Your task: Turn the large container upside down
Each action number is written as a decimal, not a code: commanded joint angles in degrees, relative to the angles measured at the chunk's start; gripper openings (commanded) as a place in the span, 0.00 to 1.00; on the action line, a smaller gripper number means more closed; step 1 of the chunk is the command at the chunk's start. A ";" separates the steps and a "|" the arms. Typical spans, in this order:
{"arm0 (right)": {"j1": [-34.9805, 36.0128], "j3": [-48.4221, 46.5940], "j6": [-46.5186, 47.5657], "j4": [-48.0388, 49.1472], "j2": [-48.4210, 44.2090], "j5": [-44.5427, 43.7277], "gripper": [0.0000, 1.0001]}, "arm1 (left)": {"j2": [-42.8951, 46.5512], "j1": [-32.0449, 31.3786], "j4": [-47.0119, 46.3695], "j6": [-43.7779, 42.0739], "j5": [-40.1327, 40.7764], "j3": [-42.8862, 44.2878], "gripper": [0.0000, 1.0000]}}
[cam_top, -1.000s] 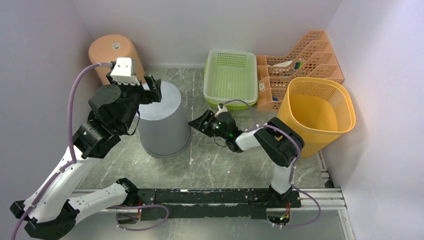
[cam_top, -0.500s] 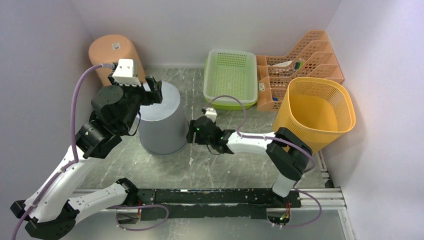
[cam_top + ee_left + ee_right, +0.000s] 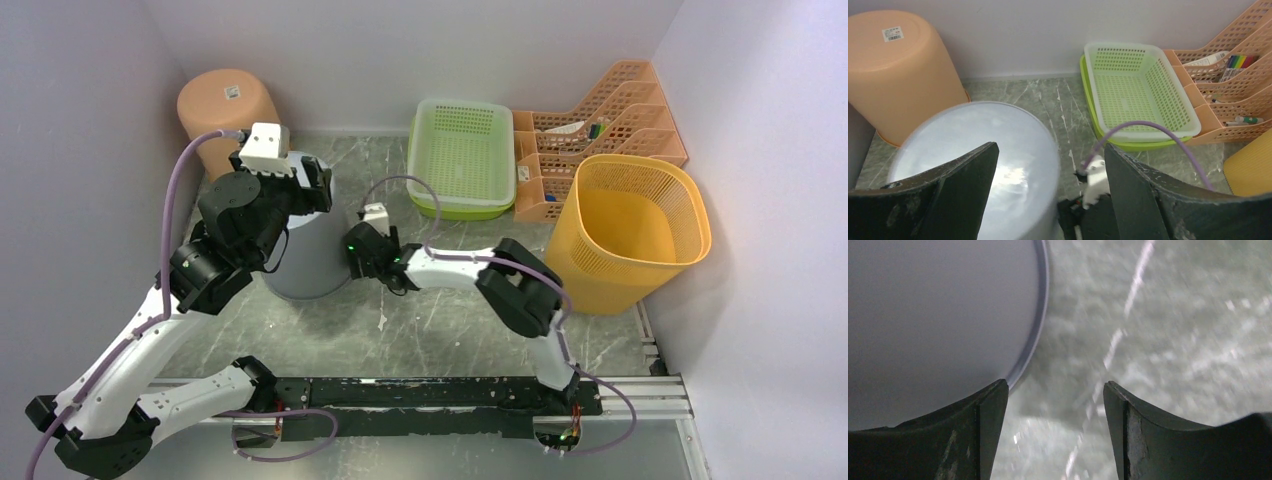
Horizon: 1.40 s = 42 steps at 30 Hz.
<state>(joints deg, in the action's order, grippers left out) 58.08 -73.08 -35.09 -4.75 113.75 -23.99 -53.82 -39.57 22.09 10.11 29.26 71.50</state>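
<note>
The large container is a grey bucket (image 3: 305, 262) standing base up on the marble table. My left gripper (image 3: 306, 186) is open and hovers over its flat base (image 3: 973, 150), with one finger above the base and the other past its right edge. My right gripper (image 3: 353, 262) is open, low at the bucket's right side. In the right wrist view the bucket's wall (image 3: 938, 315) and rim fill the upper left. My right gripper (image 3: 1055, 385) has its left finger (image 3: 983, 425) close under that rim. I cannot tell if it touches.
A peach bucket (image 3: 225, 105) stands base up in the back left corner. A green tray (image 3: 462, 150) lies at the back middle. An orange file rack (image 3: 600, 125) and a yellow mesh basket (image 3: 630, 225) stand at the right. Walls close in on both sides.
My right gripper has moved a little left at the grey bucket's lower right rim. The bucket has shifted left. My left gripper has moved slightly right over its base.
</note>
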 commanded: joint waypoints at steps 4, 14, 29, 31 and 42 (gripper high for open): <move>-0.04 -16.36 10.19 0.35 13.26 5.65 0.70 | 0.91 0.20 -2.55 -0.35 -1.59 -1.45 0.89; -0.03 -38.41 13.56 5.42 26.88 18.33 0.69 | 1.52 0.24 -3.88 -0.39 -2.63 -3.78 0.89; 0.15 -55.77 14.85 9.45 39.76 38.17 0.68 | 2.16 0.23 -4.48 -0.53 -1.96 -6.50 0.89; 0.19 -56.43 15.00 10.31 40.38 39.54 0.68 | 2.21 0.22 -4.59 -0.42 -1.79 -6.83 0.89; 0.22 -52.10 17.34 18.63 39.99 43.05 0.68 | 1.94 0.24 -4.92 -0.97 -1.22 -7.50 0.89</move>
<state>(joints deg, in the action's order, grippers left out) 58.22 -126.02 -19.38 8.69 153.23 16.84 -52.23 -39.57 19.05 9.87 27.79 64.62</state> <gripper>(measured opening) 0.682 0.890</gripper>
